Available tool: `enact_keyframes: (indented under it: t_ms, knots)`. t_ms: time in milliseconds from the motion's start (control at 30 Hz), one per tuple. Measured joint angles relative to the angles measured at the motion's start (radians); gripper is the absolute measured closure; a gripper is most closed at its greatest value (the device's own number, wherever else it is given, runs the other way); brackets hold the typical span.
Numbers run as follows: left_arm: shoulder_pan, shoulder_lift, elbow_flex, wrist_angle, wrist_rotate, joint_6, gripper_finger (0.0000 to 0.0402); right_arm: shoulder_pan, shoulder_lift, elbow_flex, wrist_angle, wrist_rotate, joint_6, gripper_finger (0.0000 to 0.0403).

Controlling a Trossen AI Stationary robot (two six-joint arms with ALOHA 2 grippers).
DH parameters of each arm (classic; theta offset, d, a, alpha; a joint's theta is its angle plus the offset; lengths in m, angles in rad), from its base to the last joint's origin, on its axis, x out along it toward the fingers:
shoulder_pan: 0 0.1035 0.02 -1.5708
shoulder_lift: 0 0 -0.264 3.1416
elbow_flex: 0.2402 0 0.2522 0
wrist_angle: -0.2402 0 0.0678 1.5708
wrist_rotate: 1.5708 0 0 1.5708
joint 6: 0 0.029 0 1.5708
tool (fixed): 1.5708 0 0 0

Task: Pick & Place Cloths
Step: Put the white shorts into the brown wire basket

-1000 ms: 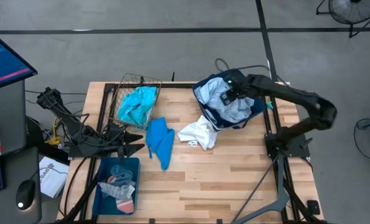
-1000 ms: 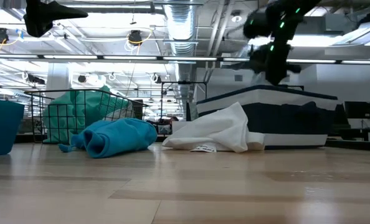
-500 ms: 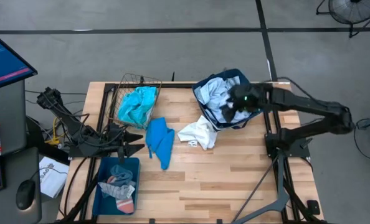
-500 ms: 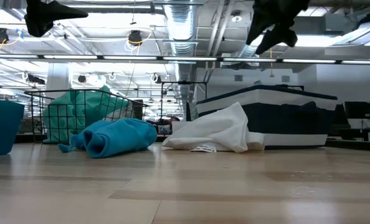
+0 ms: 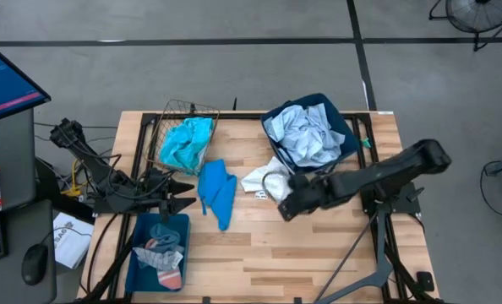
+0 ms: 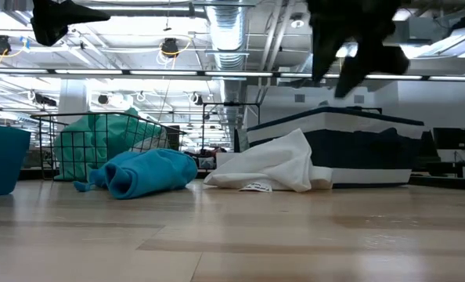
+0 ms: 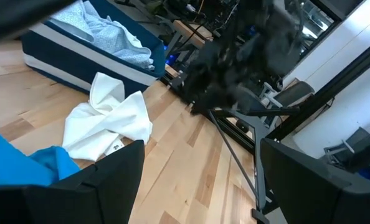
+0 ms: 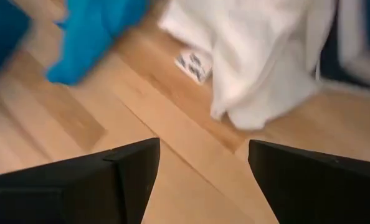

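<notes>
High view: right gripper [image 5: 286, 205] hangs over the table [image 5: 319, 245] just in front of the white cloth [image 5: 268, 179], fingers apart, nothing in them. Navy bin [image 5: 349, 135] at the back right holds a pale blue-grey cloth [image 5: 306, 135] heaped to the rim. White cloth lies on the wood touching the bin's front-left corner. Bright blue cloth [image 5: 217, 192] lies mid-table, just left of the white one, apart from it. Turquoise cloth [image 5: 185, 142] sits in the wire basket [image 5: 171, 110] at the back left. Teal tray [image 5: 135, 253] at the front left edge holds small grey and coral pieces [image 5: 162, 252]. Left gripper [image 5: 183, 192] waits at the left edge, between basket and tray, fingers spread wide, empty. Front-centre and front-right wood is bare.

Low view: right gripper [image 6: 356, 59] up high above the bin, clear of the table. White cloth [image 6: 275, 166] leans on the bin wall [image 6: 373, 157]; blue cloth [image 6: 142, 172] beside it.

Left wrist view: own fingers [image 7: 116, 174] wide apart, nothing between. White cloth [image 7: 107, 121] ahead, bin [image 7: 79, 62] behind it, right arm blurred beyond.

Right wrist view: both fingers [image 8: 110, 180] well apart, empty, above bare wood. White cloth [image 8: 266, 68] and its tag just ahead, blue cloth [image 8: 91, 34] to the side.
</notes>
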Motion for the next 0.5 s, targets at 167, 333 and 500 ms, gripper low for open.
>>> enact_keyframes:
  t_ms: [167, 333, 500]
  knots:
    - [0.0, 0.0, 0.0, 0.0, 0.0, 0.0, 0.0101, 0.001, 0.148, 0.0, 0.004, 0.044, 0.107, 0.0163]
    - [0.0, 0.0, 0.0, 0.0, 0.0, 0.0, 0.0101, -0.031, 0.239, 0.0, 0.045, 0.077, 0.119, 0.0163]
    - [0.0, 0.0, 0.0, 0.0, 0.001, 0.0, 0.0101, -0.075, 0.287, 0.0, 0.082, 0.127, 0.067, 0.0163]
